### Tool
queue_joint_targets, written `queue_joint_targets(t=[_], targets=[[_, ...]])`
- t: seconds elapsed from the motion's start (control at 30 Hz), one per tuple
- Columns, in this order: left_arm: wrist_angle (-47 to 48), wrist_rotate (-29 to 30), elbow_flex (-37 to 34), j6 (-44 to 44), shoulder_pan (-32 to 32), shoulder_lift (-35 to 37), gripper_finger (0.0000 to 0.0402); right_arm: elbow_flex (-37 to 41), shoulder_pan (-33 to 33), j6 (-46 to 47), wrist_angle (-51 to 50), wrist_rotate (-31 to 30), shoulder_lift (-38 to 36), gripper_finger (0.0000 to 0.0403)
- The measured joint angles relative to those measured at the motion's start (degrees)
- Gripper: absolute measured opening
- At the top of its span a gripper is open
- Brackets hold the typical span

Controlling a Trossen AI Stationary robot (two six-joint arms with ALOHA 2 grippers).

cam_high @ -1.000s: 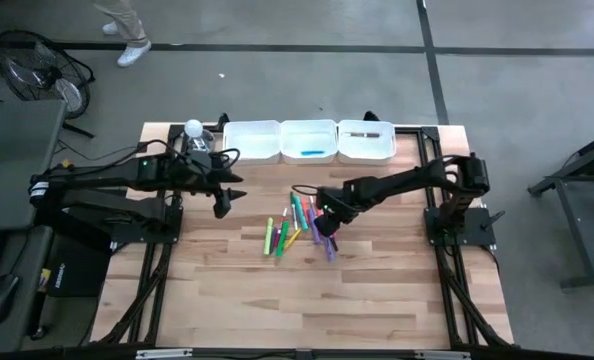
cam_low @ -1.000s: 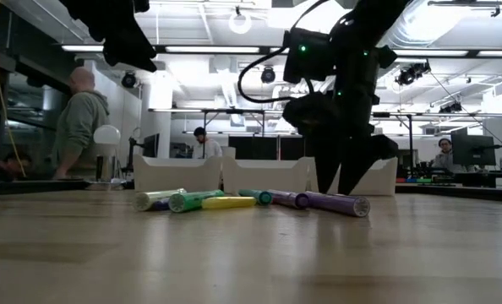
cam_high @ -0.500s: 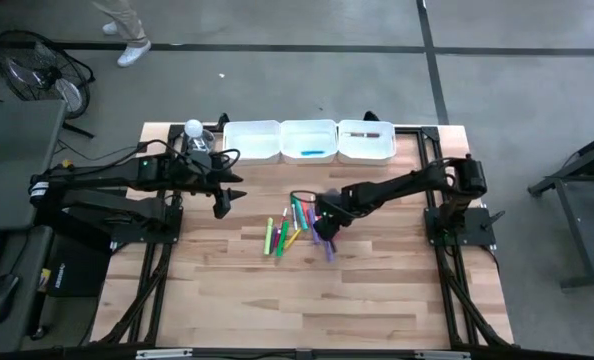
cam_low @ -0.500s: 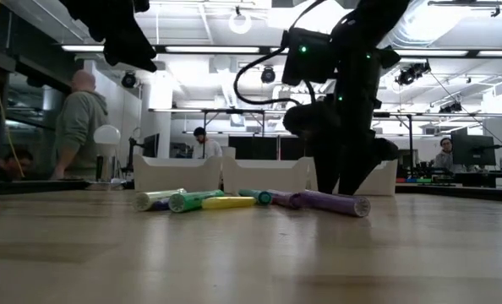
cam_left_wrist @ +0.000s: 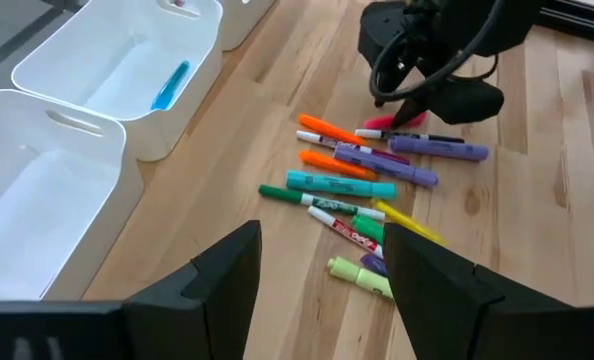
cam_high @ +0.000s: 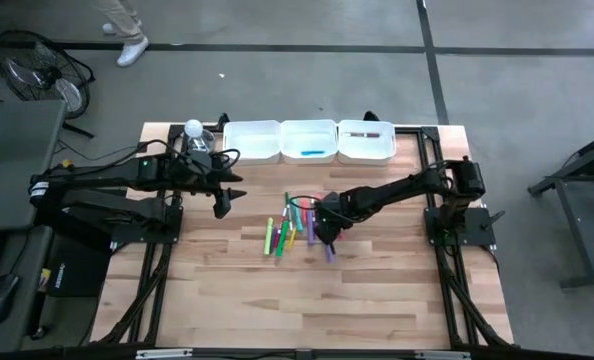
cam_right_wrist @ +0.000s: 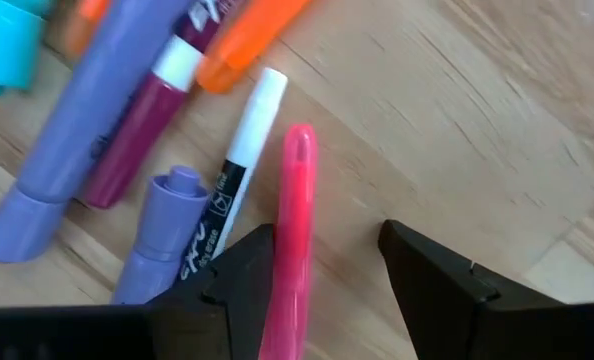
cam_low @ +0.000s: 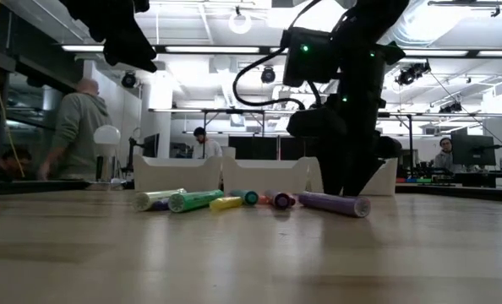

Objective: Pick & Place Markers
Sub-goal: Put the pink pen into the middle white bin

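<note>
Wooden slats make up the table (cam_high: 377, 290), which sits on a grey floor with three white trays (cam_high: 308, 141) lined along its far edge. One tray holds a blue marker (cam_high: 318, 153), and another holds a dark marker (cam_high: 366, 131). Loose markers (cam_high: 289, 228) lie scattered near the table's middle: green, yellow, teal, orange, red and purple ones, some touching or crossing. At the right edge of this pile the right gripper (cam_high: 320, 226) is down at table level, its jaws parted and set either side of a pink marker (cam_right_wrist: 289, 230) that lies flat on the wood; whether the fingers touch it cannot be told. Just beside the pink marker lie a thin white-and-black marker (cam_right_wrist: 241, 155) and a purple one (cam_right_wrist: 167, 240). From table height, a purple marker (cam_low: 334, 203) lies nearest the right arm. Well apart from the pile, the left gripper (cam_high: 223, 197) hangs above the table's left side, jaws half open and empty. Beyond the table, a person (cam_low: 75, 127) stands in the room.
</note>
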State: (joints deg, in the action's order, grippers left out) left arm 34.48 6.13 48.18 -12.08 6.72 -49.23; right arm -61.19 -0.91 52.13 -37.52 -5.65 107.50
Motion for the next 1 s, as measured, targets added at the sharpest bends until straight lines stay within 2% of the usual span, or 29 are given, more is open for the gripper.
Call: queue_joint_targets(t=[0.13,0.33,0.8,1.0], targets=[[0.00,0.02,0.00,-0.15,0.02,0.00,0.0207,0.02,0.61,-0.14,-1.18,2.27,-0.02,0.0183],[-0.02,0.20,0.00,-0.17,0.00,0.00,0.0207,0.22,0.54,-0.46,-1.40,0.68,-0.02,0.0177],[0.02,0.50,0.00,-0.02,0.02,0.00,0.0207,0.33,0.07,-4.60,-1.20,0.72,-0.02,0.0042],[0.04,0.52,0.02,0.00,0.01,0.00,0.0207,0.33,0.05,-4.50,-0.78,0.81,-0.02,0.0030]])
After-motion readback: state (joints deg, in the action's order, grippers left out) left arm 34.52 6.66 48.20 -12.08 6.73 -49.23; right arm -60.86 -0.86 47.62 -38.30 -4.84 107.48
